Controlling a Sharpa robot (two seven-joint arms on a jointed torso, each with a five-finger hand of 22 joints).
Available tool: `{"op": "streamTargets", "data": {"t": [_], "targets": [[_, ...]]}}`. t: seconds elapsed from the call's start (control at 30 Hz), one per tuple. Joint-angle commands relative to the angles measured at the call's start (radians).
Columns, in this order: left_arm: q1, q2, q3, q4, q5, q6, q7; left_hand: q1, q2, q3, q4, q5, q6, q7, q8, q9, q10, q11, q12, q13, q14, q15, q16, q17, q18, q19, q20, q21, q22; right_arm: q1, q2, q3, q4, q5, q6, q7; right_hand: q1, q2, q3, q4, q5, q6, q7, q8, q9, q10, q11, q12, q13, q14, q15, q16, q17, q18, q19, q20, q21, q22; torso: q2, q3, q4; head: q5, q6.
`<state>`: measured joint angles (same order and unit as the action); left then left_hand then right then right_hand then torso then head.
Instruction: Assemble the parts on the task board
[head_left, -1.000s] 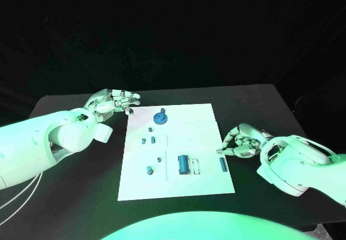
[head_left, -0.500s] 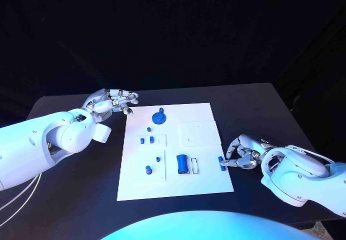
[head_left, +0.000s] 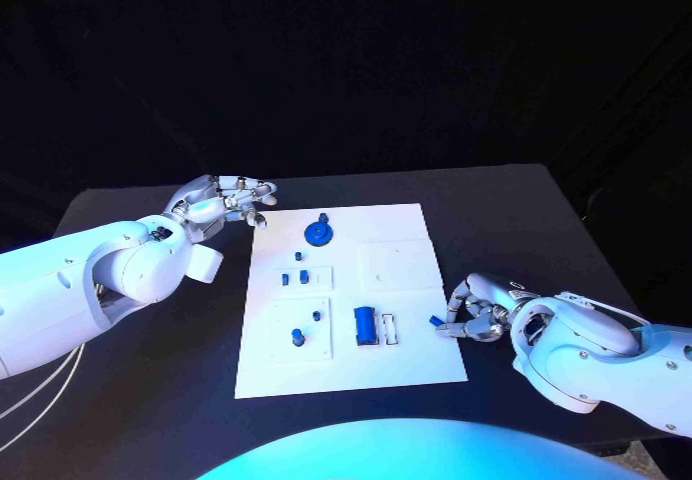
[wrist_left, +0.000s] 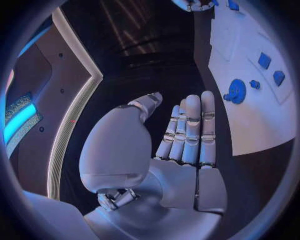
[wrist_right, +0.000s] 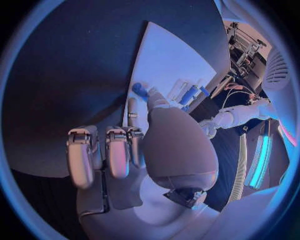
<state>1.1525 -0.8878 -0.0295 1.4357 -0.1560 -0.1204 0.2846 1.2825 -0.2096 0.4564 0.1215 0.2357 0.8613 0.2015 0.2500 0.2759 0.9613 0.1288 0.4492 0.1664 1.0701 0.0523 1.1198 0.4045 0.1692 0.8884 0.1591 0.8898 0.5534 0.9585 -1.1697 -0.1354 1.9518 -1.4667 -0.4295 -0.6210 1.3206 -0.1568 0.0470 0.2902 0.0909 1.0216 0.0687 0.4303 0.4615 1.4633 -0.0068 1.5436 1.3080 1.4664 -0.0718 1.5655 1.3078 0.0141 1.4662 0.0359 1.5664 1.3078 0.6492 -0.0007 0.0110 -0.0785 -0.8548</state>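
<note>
A small blue part (head_left: 436, 321) sits at the board's (head_left: 404, 360) near right edge, pinched at the fingertips of the right hand (head_left: 472, 312). The white board lies mid-table (head_left: 505, 210), carrying a blue disc (head_left: 319, 235) at its far end and a blue block (head_left: 366, 326) nearer. The left hand (head_left: 224, 203) hovers off the board's far left corner, fingers extended and parted, holding nothing.
</note>
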Motion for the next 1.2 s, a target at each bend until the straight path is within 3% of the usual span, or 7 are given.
{"op": "streamTargets", "data": {"t": [0.03,0.3,0.57,0.6,0.87,1.07,1.2], "targets": [[-0.001,0.0,0.001,0.004,0.011,0.003,0.015,-0.004,0.003,-0.005,0.0,-0.001,-0.007,-0.003,0.005,0.001,-0.006,0.002,0.004,0.001,-0.001,0.007,0.003,0.001,0.015,0.007,0.002,-0.003,-0.002,-0.008,0.013,-0.003,-0.009,-0.021,0.034,-0.013,0.028,0.005,0.016,-0.001,0.016,0.01,-0.003,-0.007,-0.006,0.095,-0.001,0.0,0.248,0.104,0.001,0.005,0.263,-0.014,0.105,0.001,0.004,0.263,0.0,0.0003,0.0,0.002,-0.002],[-0.001,-0.002,0.001,0.004,0.011,0.004,0.013,0.0,0.005,-0.005,0.0,0.0,-0.007,-0.003,0.006,0.001,-0.007,0.001,0.004,0.001,-0.001,0.007,0.003,0.001,0.015,0.009,0.001,-0.005,-0.004,-0.015,0.038,-0.003,-0.033,-0.046,0.066,-0.02,0.091,0.008,0.082,-0.006,0.042,0.017,-0.008,-0.018,-0.013,0.095,-0.006,0.001,0.248,0.104,-0.004,0.005,0.263,-0.014,0.105,-0.004,0.004,0.263,0.0,-0.001,-0.0006,0.003,-0.005],[-0.001,-0.003,0.001,0.005,0.011,0.003,0.01,0.012,0.008,-0.005,0.0,0.001,-0.008,-0.003,0.007,0.002,-0.008,0.001,0.006,0.001,-0.001,0.006,0.003,0.001,0.015,0.013,0.001,-0.009,-0.007,-0.018,0.051,-0.004,-0.04,-0.084,0.088,-0.024,0.176,-0.002,0.205,-0.029,0.121,0.035,-0.013,-0.03,-0.022,0.095,-0.012,0.0,0.249,0.104,-0.008,0.005,0.263,-0.014,0.105,-0.009,0.004,0.263,-0.002,-0.0008,-0.0004,0.004,-0.007],[-0.001,-0.004,0.001,0.005,0.011,0.003,0.01,0.013,0.008,-0.005,0.0,0.001,-0.008,-0.003,0.007,0.002,-0.008,0.001,0.006,0.001,-0.002,0.006,0.003,0.001,0.015,0.013,0.0,-0.01,-0.008,-0.018,0.052,-0.004,-0.039,-0.086,0.086,-0.025,0.182,-0.009,0.235,-0.034,0.151,0.04,-0.013,-0.03,-0.023,0.095,-0.012,0.001,0.249,0.104,-0.009,0.005,0.263,-0.014,0.105,-0.01,0.004,0.263,-0.002,-0.0009,-0.0003,0.004,-0.007],[-0.001,-0.004,0.001,0.005,0.01,0.002,0.008,0.022,0.012,-0.004,0.0,0.002,-0.008,-0.002,0.008,0.002,-0.009,0.001,0.007,0.001,-0.002,0.006,0.003,0.001,0.015,0.016,0.0,-0.012,-0.01,-0.011,0.047,-0.002,-0.002,0.007,-0.012,-0.013,0.122,-0.04,0.376,-0.07,0.252,0.028,-0.017,-0.005,0.007,0.1,-0.015,0.01,0.254,0.104,-0.012,0.005,0.263,-0.014,0.105,-0.012,0.004,0.263,-0.002,-0.0011,-0.0003,0.003,-0.005],[-0.001,-0.003,0.001,0.004,0.01,0.002,0.007,0.025,0.013,-0.003,0.0,0.002,-0.008,-0.002,0.008,0.002,-0.009,0.001,0.007,0.001,-0.002,0.006,0.003,0.001,0.015,0.017,0.0,-0.013,-0.011,0.023,0.051,-0.001,0.031,0.188,-0.102,0.028,0.075,-0.04,0.42,-0.079,0.267,0.013,-0.016,0.009,0.025,0.101,-0.015,0.011,0.254,0.104,-0.011,0.005,0.263,-0.014,0.105,-0.012,0.004,0.263,-0.002,-0.0016,-0.0008,0.003,-0.004],[-0.001,-0.001,0.001,0.004,0.01,0.002,0.006,0.025,0.013,-0.003,0.0,0.002,-0.008,-0.002,0.008,0.002,-0.009,0.001,0.007,0.001,-0.002,0.006,0.003,0.001,0.015,0.017,0.0,-0.013,-0.011,0.037,0.07,-0.001,0.041,0.304,-0.13,0.049,0.01,-0.024,0.445,-0.053,0.267,0.005,-0.014,0.013,0.033,0.099,-0.013,0.006,0.252,0.104,-0.009,0.005,0.263,-0.014,0.105,-0.011,0.004,0.263,-0.001,-0.0015,0.0008,0.001,-0.005]]}}
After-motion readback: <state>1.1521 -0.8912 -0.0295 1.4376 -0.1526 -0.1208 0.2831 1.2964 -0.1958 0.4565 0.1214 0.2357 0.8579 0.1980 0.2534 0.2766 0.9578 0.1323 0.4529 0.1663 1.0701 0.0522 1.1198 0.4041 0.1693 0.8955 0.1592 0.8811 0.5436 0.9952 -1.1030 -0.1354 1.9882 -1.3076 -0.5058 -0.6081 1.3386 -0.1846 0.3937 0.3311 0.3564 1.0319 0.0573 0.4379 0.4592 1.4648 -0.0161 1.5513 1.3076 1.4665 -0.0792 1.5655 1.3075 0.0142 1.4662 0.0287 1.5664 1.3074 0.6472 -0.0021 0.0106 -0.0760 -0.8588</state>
